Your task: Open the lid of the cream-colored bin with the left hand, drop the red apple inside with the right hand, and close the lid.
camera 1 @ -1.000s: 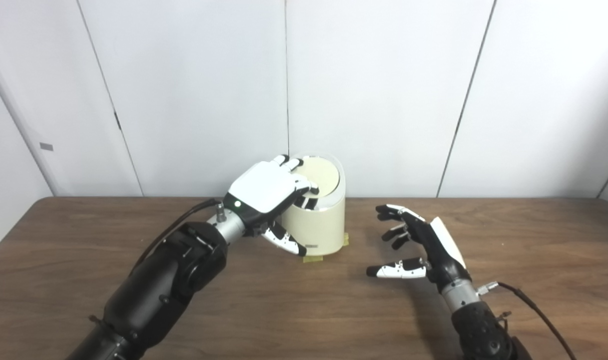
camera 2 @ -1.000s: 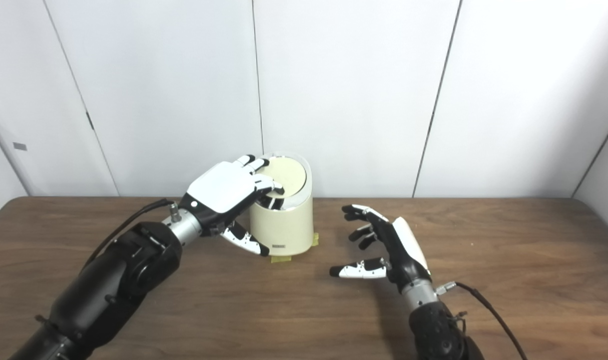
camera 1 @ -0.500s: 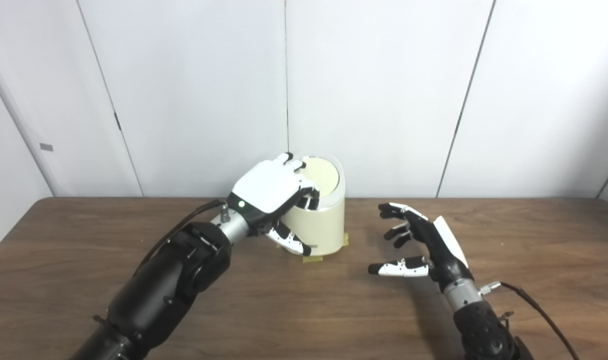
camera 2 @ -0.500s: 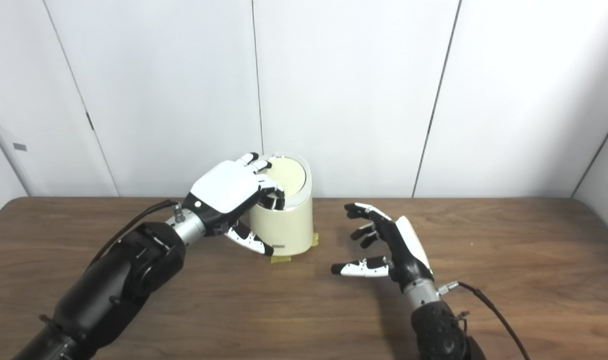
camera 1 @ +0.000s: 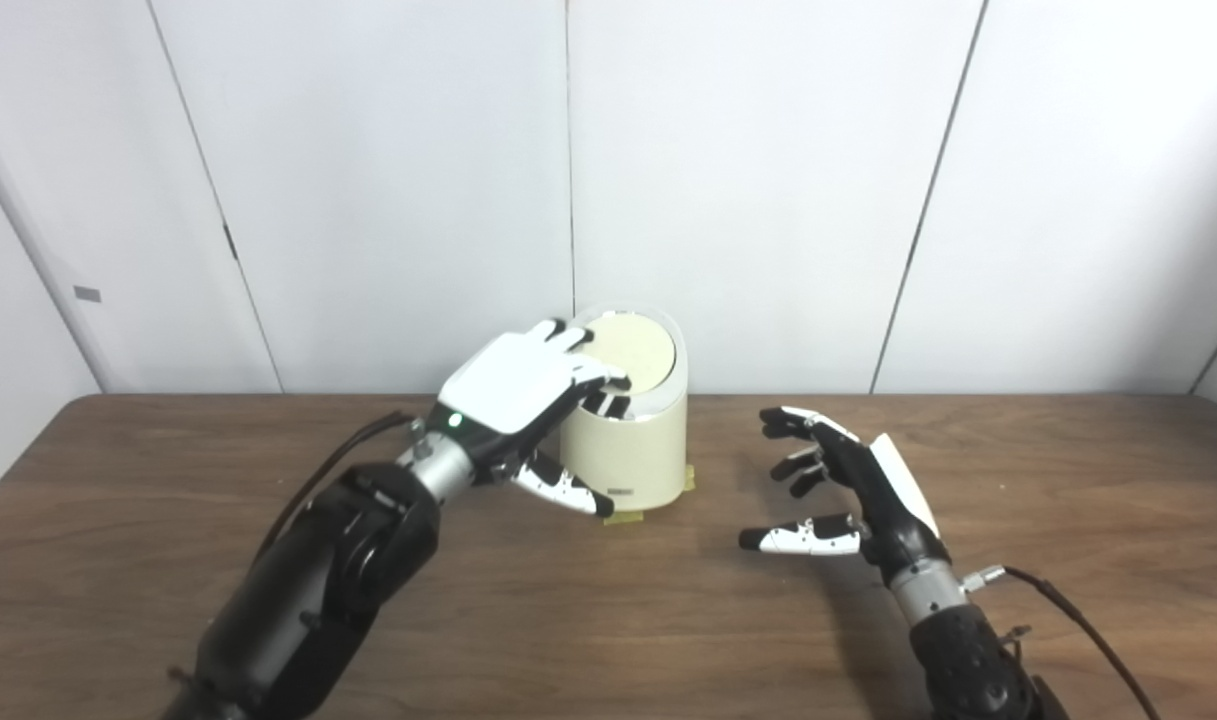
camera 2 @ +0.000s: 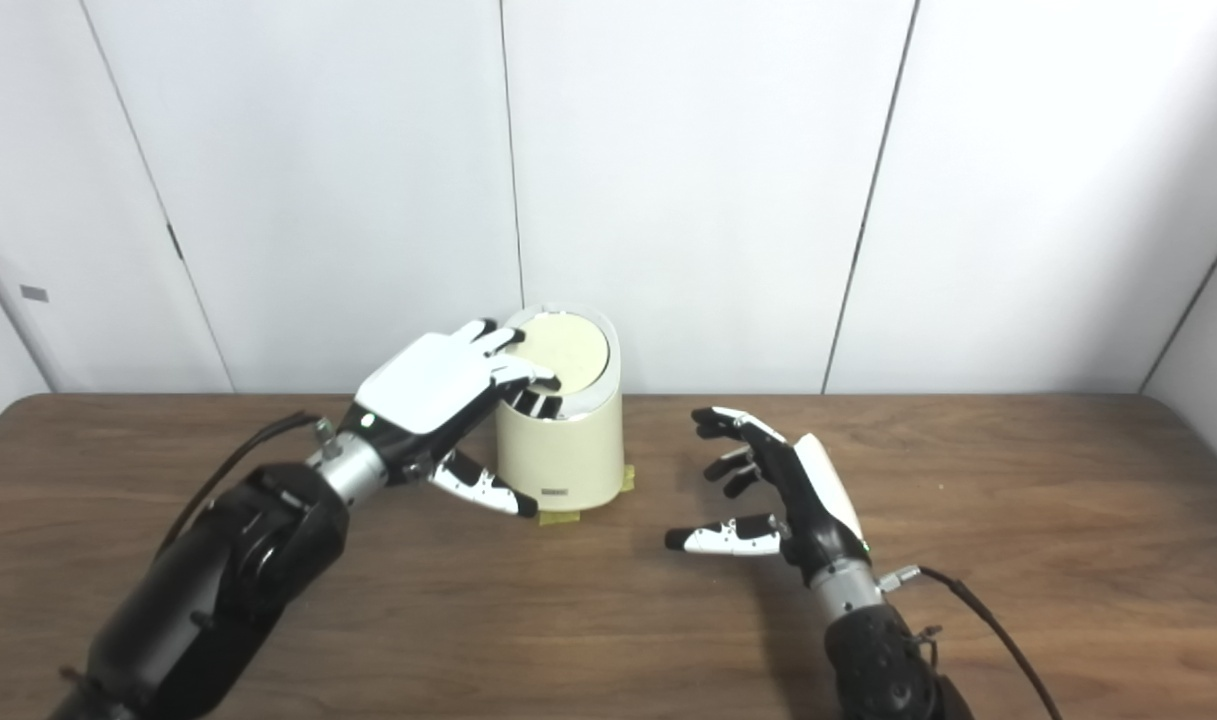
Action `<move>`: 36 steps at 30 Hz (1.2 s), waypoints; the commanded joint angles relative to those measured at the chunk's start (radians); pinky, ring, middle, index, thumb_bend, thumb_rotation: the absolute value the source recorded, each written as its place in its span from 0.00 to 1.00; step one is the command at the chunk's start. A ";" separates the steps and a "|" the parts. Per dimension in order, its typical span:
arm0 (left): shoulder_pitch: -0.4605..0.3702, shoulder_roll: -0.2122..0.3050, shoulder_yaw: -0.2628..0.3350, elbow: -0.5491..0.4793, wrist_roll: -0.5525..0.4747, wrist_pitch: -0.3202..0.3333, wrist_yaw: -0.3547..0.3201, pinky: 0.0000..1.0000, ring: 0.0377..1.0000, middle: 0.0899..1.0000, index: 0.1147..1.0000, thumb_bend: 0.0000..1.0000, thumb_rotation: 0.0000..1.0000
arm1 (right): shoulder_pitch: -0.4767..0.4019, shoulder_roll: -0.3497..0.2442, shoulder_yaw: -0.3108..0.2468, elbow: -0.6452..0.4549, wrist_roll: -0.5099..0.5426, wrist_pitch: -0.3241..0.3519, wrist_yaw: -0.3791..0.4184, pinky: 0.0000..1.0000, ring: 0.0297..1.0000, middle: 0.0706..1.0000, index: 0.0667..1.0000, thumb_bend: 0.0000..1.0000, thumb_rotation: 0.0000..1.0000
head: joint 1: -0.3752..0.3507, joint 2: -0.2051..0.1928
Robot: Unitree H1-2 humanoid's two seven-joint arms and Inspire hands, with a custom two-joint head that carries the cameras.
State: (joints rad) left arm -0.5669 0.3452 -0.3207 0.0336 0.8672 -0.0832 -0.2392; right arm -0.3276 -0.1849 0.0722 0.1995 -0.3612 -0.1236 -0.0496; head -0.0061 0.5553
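Left eye view: cream-colored bin (camera 1: 633,455) at table (camera 1: 608,620) back centre, lid (camera 1: 630,350) flat, looks shut. Left hand (camera 1: 513,385) fingers splayed on lid's left edge, holding nothing. Right hand (camera 1: 848,490) spread, empty. No apple visible. Advice: lift straight off, don't drag bin.

Bright, even light from above; soft shadows on the brown surface (camera 1: 608,620) beside the right hand (camera 1: 858,490); both views slightly soft.
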 commanded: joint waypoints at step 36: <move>0.330 -0.179 0.387 -0.020 -0.807 0.036 0.138 0.61 0.67 0.71 0.75 0.77 0.31 | -0.027 0.001 -0.026 -0.039 0.052 -0.063 -0.027 0.49 0.61 0.76 0.80 0.81 0.25 | 0.007 0.005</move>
State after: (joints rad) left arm -0.2095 0.1619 0.0687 0.0292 0.0716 -0.0209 -0.1086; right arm -0.3264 -0.1857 0.0576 0.1802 -0.3285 -0.1379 -0.0591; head 0.0000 0.5599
